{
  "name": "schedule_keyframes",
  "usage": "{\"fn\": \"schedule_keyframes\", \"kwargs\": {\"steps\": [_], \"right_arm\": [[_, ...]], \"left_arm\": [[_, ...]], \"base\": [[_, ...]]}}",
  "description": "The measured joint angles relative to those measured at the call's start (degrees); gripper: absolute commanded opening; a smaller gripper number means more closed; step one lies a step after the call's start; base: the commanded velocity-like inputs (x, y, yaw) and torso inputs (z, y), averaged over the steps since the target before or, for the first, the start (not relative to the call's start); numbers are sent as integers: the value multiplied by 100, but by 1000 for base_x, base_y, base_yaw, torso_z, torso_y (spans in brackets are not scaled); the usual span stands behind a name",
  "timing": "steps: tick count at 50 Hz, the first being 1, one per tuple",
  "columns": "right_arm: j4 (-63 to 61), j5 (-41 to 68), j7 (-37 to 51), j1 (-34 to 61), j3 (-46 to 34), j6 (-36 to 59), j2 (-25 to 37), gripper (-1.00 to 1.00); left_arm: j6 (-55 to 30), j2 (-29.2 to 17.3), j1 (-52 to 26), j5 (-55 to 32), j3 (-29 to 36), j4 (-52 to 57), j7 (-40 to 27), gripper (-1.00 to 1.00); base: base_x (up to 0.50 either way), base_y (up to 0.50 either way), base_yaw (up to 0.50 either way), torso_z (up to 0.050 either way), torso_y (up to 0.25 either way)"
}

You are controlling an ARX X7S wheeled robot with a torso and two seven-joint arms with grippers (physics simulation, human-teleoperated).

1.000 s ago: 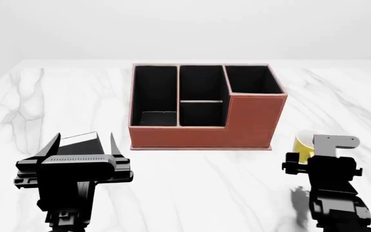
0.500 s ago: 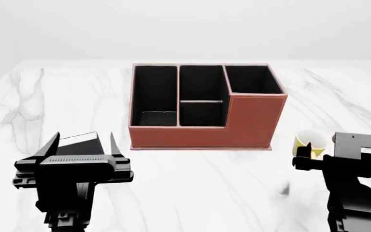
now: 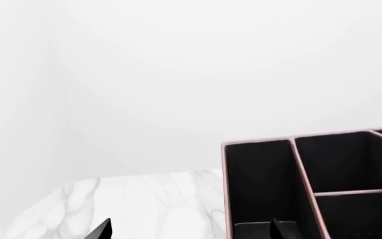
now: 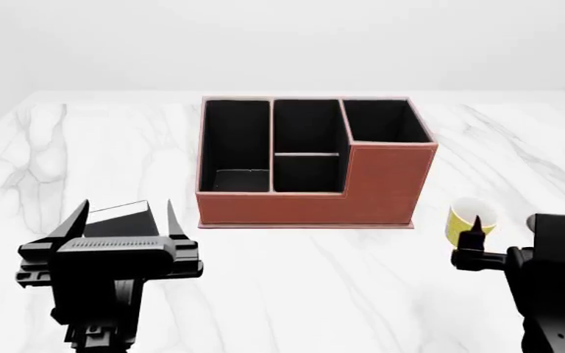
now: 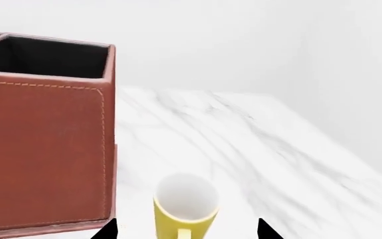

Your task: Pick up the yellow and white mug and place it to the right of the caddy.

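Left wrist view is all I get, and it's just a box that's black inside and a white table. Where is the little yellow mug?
Observer: The small yellow mug with the white inside stands upright on the white marble table. It is to the right of the reddish-brown leather-look caddy, with a gap between them.
Operator: Is a pincer holding it?
Observer: No. The right pincer is open, with one fingertip on each side of the mug and neither touching it.
Operator: And my left pincer?
Observer: The left pincer is open too. It is in front of the caddy's left end and holds nothing.
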Motion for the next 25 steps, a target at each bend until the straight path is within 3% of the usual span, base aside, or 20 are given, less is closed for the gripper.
{"fn": "schedule_keyframes", "kwargs": {"steps": [25], "right_arm": [[-2028,348,-18,-1352,618,218,28,100]], "left_arm": [[-121,-99,188,134,119,436,-195,100]], "base": [[0,0,0,0,0]]}}
